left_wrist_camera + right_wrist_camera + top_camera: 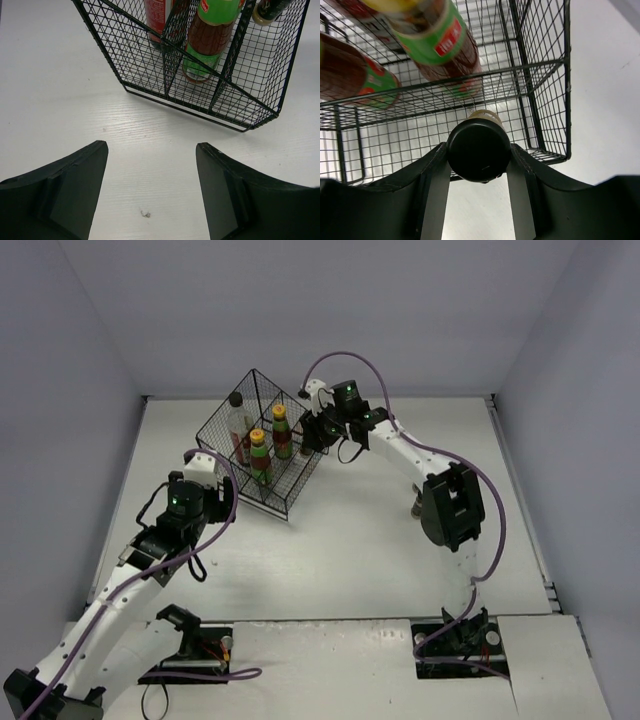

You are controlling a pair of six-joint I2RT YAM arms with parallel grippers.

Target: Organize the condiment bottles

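A black wire basket (290,502) stands at the back left of the table. In it are a tall clear bottle with black cap and red label (238,426) and two yellow-capped bottles with red and green labels (259,456) (281,431). My right gripper (312,430) is shut on a short dark black-capped jar (478,152) and holds it at the basket's right end compartment (550,100). That jar also shows in the left wrist view (270,10). My left gripper (151,147) is open and empty, well above the table just left of the basket (250,102). The other dark jars are not clearly visible.
White walls close the table at the back and both sides. A small dark thing (411,506) sits partly hidden beside the right arm's elbow. White table (60,90) lies between my left gripper and the basket.
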